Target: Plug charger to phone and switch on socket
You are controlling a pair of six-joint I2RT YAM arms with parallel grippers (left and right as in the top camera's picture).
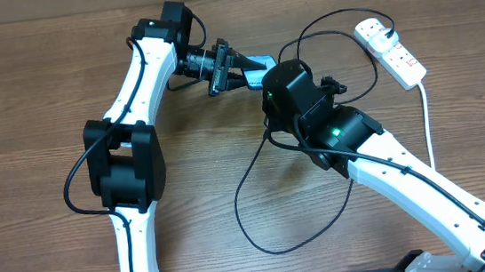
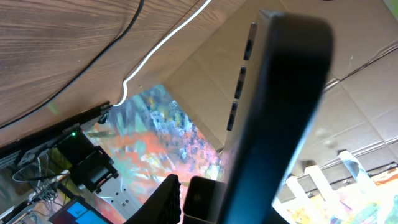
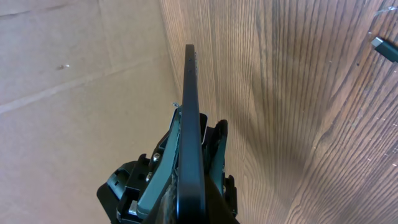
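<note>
- The phone (image 1: 258, 63), the only one, is held on edge off the surface (image 1: 41, 84) near 12 o'clock, probably to expose its port.
- Right fingers (image 3: 163, 155) are clamped on its two faces.
- Left fingers (image 1: 237, 61) sit at its other end; I cannot tell whether they grip it.
- One charger (image 1: 237, 208) loops toward 6 o'clock, its connector tip (image 3: 385, 48) lying free.
- One socket (image 1: 390, 46) lies at 2 o'clock, well apart from both arms.

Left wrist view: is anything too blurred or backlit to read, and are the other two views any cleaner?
Left wrist: the phone looms dark and soft-edged against a bright floor; the table behind it is sharper. Right wrist: the phone's edge is crisp and evenly lit. Overhead: flat light, faint shadows, no glare.
</note>
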